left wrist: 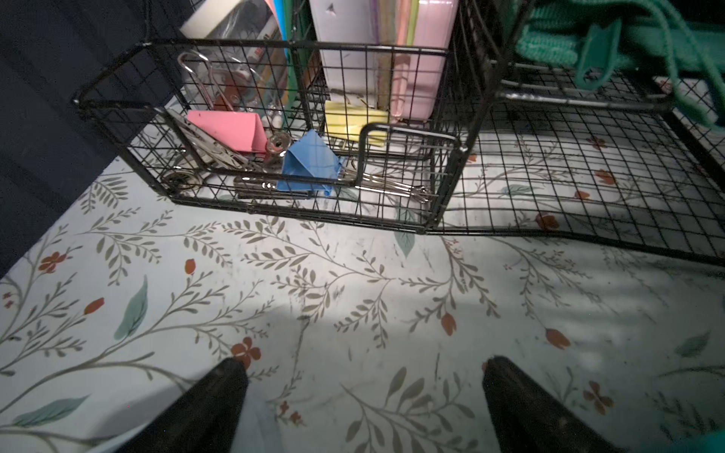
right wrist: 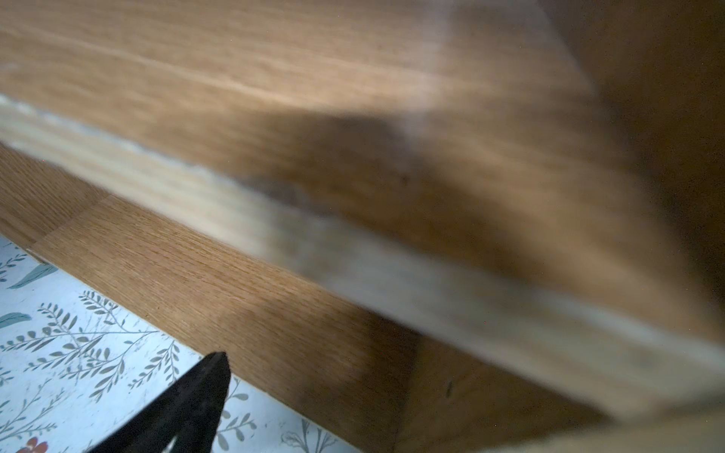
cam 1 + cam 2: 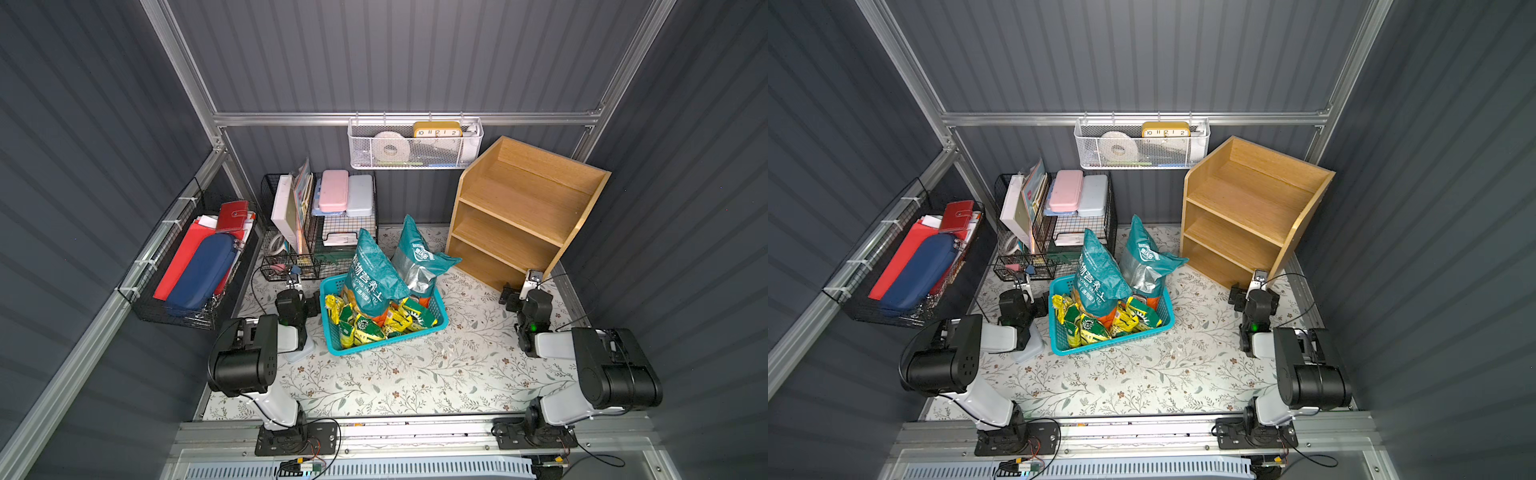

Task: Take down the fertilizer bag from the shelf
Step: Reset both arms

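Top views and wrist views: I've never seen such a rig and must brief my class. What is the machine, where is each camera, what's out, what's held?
Two robot arms share a floral-patterned tabletop. Two pictures look down from overhead; two come from wrist cameras. The left gripper is open and empty, by a black wire rack. The right gripper is at the light-brown wooden three-tier shelf, which looks bare; the gripper's jaws are unclear. Two teal plastic bags stand in a blue plastic basket.

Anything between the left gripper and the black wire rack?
No. In the left wrist view, only bare floral table cover lies between the open left gripper and the front of the black wire rack.
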You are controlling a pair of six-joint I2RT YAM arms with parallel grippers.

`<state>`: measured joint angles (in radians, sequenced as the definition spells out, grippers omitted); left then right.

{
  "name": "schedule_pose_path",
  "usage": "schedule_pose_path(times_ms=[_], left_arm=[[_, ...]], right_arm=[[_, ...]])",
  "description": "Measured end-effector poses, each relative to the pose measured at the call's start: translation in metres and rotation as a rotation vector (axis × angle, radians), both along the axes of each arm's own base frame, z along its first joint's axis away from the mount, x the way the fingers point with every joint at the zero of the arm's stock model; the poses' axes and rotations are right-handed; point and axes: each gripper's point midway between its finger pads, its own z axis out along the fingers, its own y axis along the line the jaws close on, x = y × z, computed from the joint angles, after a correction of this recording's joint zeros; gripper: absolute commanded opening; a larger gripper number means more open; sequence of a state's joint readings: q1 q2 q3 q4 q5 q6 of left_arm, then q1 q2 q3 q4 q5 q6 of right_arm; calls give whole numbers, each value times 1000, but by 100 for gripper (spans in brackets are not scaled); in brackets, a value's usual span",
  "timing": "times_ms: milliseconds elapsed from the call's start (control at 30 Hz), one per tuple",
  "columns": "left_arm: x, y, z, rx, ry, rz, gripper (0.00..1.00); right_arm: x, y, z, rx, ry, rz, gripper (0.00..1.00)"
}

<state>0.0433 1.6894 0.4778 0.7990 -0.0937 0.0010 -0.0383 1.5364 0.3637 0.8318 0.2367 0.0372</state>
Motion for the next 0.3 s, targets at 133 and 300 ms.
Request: schedule_pose_path(times_ms=[133,300], left_arm=[[0,-9,-1,-2,3,-32,99],[0,-12,-2,-5,6,-41,99]], right_arm=[[0,0,0,0,0,0,99],[0,0,0,2,0,-1,99]])
